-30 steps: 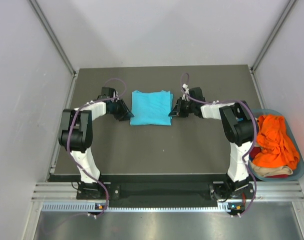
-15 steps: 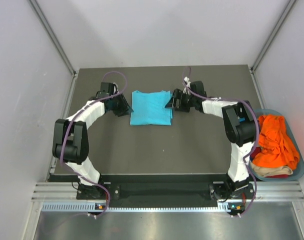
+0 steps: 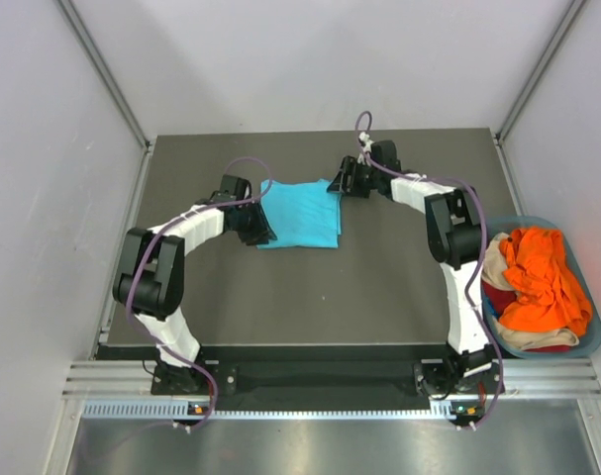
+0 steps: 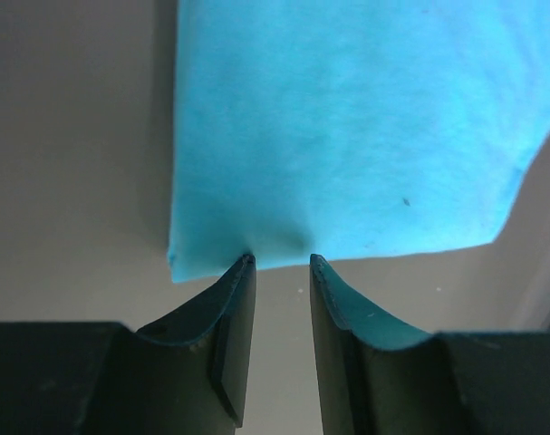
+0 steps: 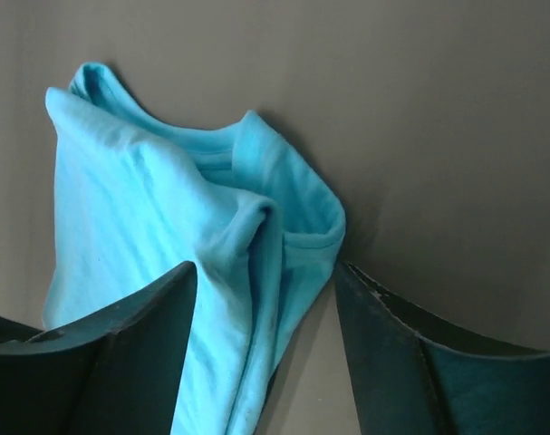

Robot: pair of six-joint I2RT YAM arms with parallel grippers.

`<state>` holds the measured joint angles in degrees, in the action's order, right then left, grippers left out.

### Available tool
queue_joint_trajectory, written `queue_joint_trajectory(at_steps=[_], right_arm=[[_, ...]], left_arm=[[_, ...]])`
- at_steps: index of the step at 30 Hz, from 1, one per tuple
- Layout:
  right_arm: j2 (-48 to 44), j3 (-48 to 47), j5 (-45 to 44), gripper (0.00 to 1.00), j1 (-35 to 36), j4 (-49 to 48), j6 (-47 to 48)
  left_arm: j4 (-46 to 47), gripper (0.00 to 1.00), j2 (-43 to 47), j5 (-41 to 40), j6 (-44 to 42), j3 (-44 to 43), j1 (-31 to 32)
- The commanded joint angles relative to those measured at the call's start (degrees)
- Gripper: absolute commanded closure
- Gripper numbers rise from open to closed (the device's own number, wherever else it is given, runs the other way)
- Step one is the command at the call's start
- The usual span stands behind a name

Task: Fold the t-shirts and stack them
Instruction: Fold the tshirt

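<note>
Nearest the arm bases, off to the right of the turquoise shirt (image 3: 300,213), a basket (image 3: 589,339) is seen holding an orange shirt (image 3: 543,282) heaped over beige and red ones, none yet folded. The turquoise shirt itself lies folded into a rough rectangle on the bench (image 3: 379,287). Its near-left corner is met by the left claw (image 4: 280,260), whose tips are drawn close with the hem lying flat just beyond them. A pinch is judged not yet made, though the contact is only partly shown. At the shirt's far-right corner the right claw (image 5: 265,272) stands spread, with collar cloth loose between its fingers and nothing clamped.

The step in hand is judged to be the tidying of the fold. Next, the bunched corner would need flattening. The bunching is shown only by the right wrist view, the whole outline and the basket only from above.
</note>
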<state>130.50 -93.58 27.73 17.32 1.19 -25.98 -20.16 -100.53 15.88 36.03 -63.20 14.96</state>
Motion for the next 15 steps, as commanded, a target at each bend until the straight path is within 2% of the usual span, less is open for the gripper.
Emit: queue_joint_trajectory(at_steps=[1,4,10,13,15], right_arm=[[2.9,-3.4,-2.3,0.49,-0.4,3.2,1.2],[3.6,-2.8,-2.7,0.67,-1.3,1.3,-0.8],[4.6,-0.8,-2.0,0.88,-2.1,-4.1,-6.2],[5.6,-1.8,-0.9,0.95,-2.2,-4.5,-7.2],[5.6,-2.4,0.0,0.92,-2.2,-4.7,-7.5]], left_arm=[[1.2,0.65,-1.9,-2.4,-0.8,-1.6,-0.2],[0.4,0.65,-3.4,-4.1,-1.3,-1.1,-0.2],[0.0,0.65,-3.5,-4.2,-1.4,-1.0,-0.2],[-0.8,0.64,-2.3,-1.9,-0.8,-3.1,-0.2],[-2.1,0.64,-1.3,1.0,-0.4,-5.1,-0.4]])
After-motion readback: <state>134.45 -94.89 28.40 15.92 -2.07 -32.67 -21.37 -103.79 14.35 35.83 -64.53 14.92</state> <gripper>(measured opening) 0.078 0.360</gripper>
